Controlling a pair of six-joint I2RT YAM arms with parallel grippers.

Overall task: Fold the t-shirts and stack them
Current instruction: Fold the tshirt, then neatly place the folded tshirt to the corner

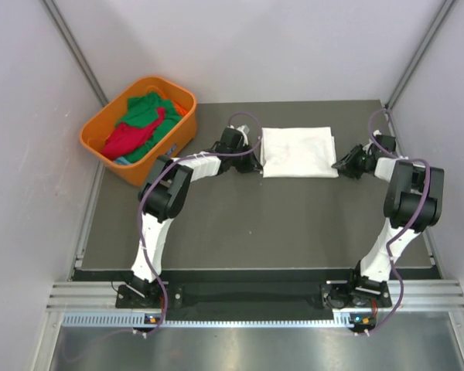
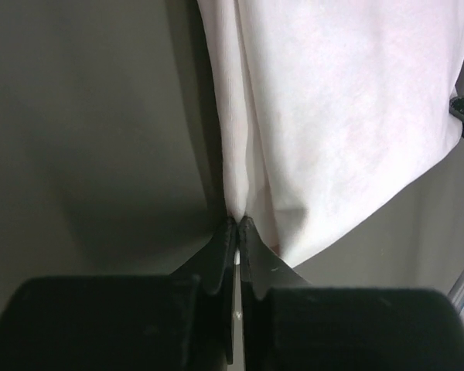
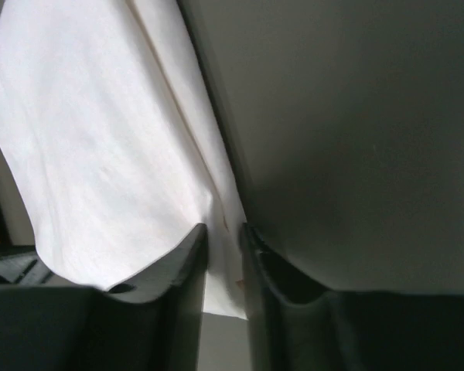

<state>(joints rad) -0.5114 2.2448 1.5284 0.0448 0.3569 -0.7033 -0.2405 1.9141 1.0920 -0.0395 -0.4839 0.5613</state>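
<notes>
Along the far edge of the dark grey table (image 1: 255, 224), between pale walls (image 1: 255, 46): folded white t-shirt (image 1: 298, 151). At far left corner, orange basket (image 1: 93, 143) holding green t-shirt (image 1: 143, 108) and red t-shirt (image 1: 127, 139). Left claw (image 2: 237, 220) pinched tight on shirt's left edge. Right claw (image 3: 224, 232) half closed around right edge; cannot tell if gripping.

Both arms reach toward 12 o'clock, wrists turned inward. The left tool (image 2: 237, 224) pinches the white t-shirt (image 2: 332, 116), and the right tool (image 3: 224, 232) stands slightly parted.
</notes>
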